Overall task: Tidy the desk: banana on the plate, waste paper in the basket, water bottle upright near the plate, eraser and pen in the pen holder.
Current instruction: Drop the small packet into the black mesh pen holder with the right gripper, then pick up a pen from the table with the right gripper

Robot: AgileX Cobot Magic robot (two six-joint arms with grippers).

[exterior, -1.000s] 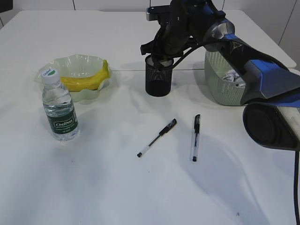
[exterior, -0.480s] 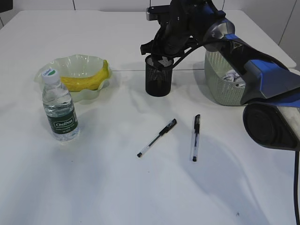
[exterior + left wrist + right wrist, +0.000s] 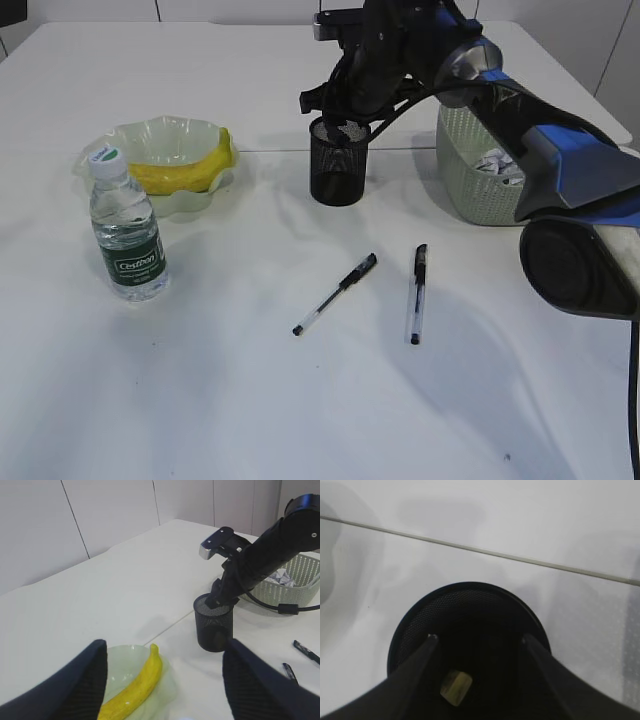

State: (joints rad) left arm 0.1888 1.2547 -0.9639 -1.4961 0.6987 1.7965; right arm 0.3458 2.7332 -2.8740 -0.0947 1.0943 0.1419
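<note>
Exterior view: a white table (image 3: pixel 250 400) seen from a slant. At centre top stands a black mesh pen holder (image 3: pixel 338 162), and the right arm (image 3: pixel 500 100) reaches in from the right edge of the frame so that the right gripper (image 3: pixel 345 120) hangs directly over the holder's mouth, hiding part of its rim. Just right of the holder, behind the arm, sits a pale green basket (image 3: pixel 470 170) with crumpled waste paper (image 3: pixel 498 162) inside. At upper left a pale wavy-edged plate (image 3: pixel 170 150) holds a yellow banana (image 3: pixel 190 172). In front of the plate a clear water bottle (image 3: pixel 125 228) with a green label stands upright. Two pens lie flat in the lower middle: one pen (image 3: pixel 335 294) angled diagonally, a second pen (image 3: pixel 417 293) nearly vertical in the frame, a little apart from each other.

Right wrist view: the camera looks straight down into the holder. The two dark fingers (image 3: pixel 422 665) stand apart at the bottom of the frame, gripping nothing. Between them, on the holder's floor, lies a small pale rectangular eraser (image 3: pixel 456 688).

Left wrist view: the left gripper (image 3: pixel 165 680) shows two dark fingers wide apart at the bottom corners, empty, above the banana and plate, with the holder beyond.
</note>
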